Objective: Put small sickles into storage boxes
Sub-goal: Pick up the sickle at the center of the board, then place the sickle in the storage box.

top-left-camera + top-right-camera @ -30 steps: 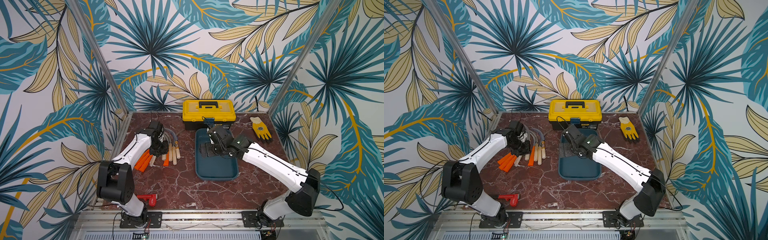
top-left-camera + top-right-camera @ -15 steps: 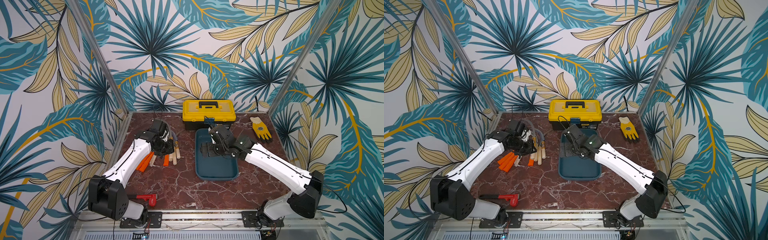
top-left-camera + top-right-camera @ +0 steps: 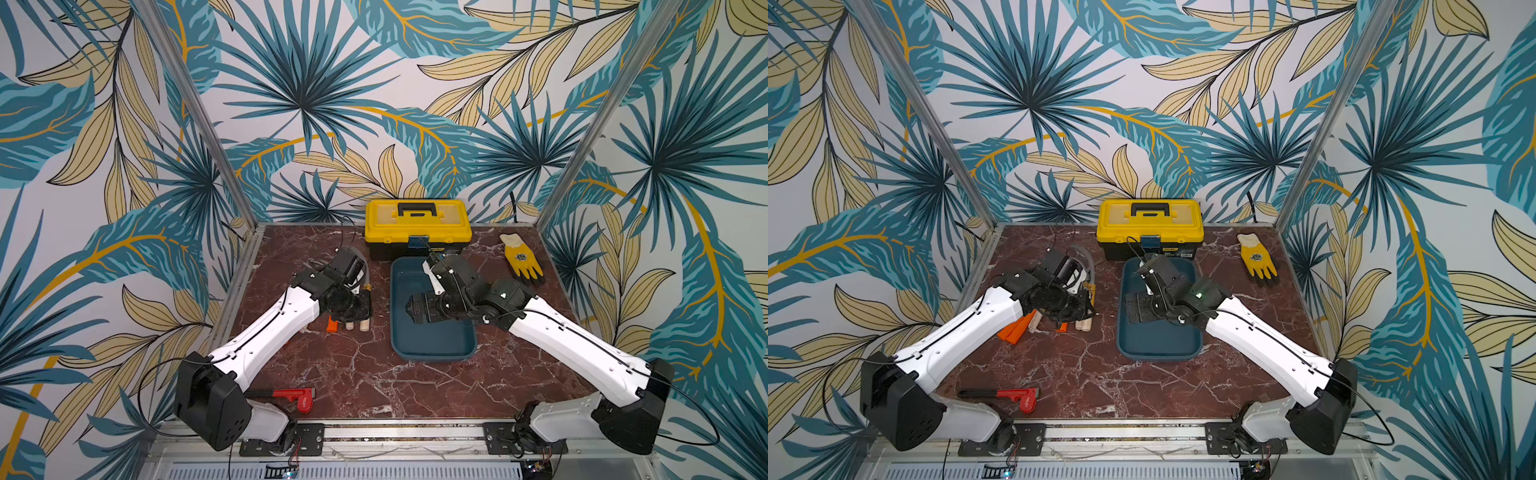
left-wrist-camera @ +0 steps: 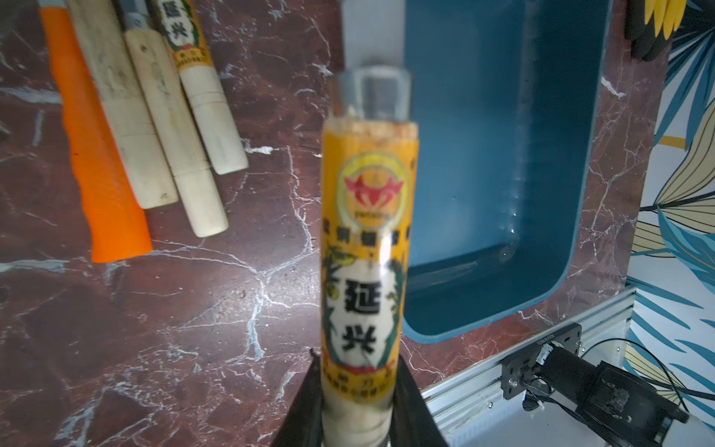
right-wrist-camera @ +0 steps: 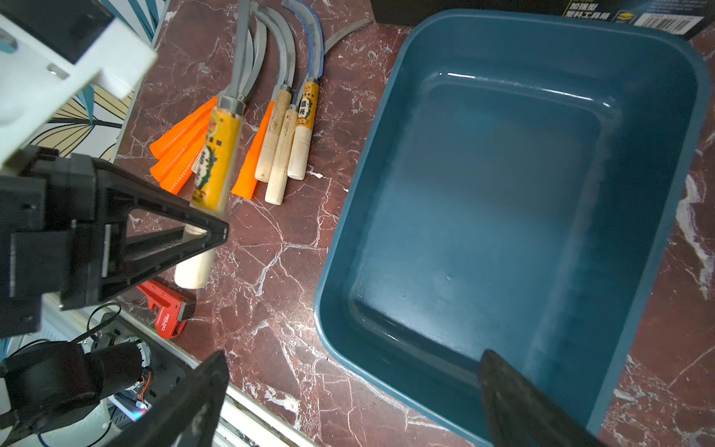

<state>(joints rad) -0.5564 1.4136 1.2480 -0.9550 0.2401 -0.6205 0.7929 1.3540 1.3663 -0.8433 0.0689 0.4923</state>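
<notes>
Because the left gripper (image 4: 358, 387) is clamped on only the butt end of a pale wooden handle with a yellow printed label, the lifted small sickle (image 5: 218, 154) hangs from it with nearly all its length, and its grey curved blade, unsupported. My main worry is that this round handle turns or droops between the jaws on the way across, so that the blade no longer points where the arm expects.

It hangs above the dark red marble tabletop, between the remaining sickles (image 5: 278, 147), with their orange and bare wooden handles, and the shallow teal-blue plastic tray (image 5: 483, 213), which holds nothing yet. The held blade reaches out over the blades lying in that row; whether it clears them I cannot tell, and a hooked tip would drag them along.

With its jaws spread wide and nothing between them, the right gripper (image 5: 354, 354) hovers over the tray, which leaves less free room for the landing. A low approach could catch the blade on the near rim and tip or shove the light tray. Too long a reach could send the tip against the yellow-and-black toolbox (image 3: 417, 226) just behind it.
</notes>
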